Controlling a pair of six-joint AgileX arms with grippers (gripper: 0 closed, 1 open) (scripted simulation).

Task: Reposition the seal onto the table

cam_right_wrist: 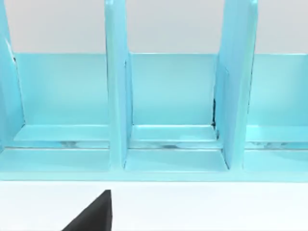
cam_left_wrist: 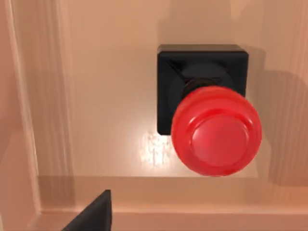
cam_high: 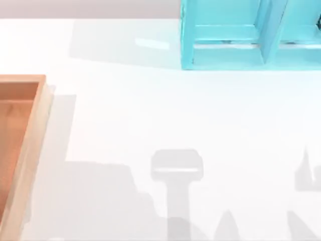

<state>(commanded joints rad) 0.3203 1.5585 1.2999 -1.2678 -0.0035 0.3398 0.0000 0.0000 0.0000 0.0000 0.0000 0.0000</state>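
While standing upright on the floor of the orange-brown wooden tray [cam_high: 20,130] at the left edge of the white desk [cam_high: 150,115], seen from the left wrist: small seal [cam_left_wrist: 211,115], glossy red round knob on black square base. Upper right, light-blue shelf unit [cam_high: 241,35]. Finger state of both grippers: cannot tell.

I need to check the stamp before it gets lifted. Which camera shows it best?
The left wrist view: the seal stands upright on the wooden tray floor near a corner, red knob and black base plain. The top view catches the tray's edge at the table's left; the right wrist view faces the blue shelf.
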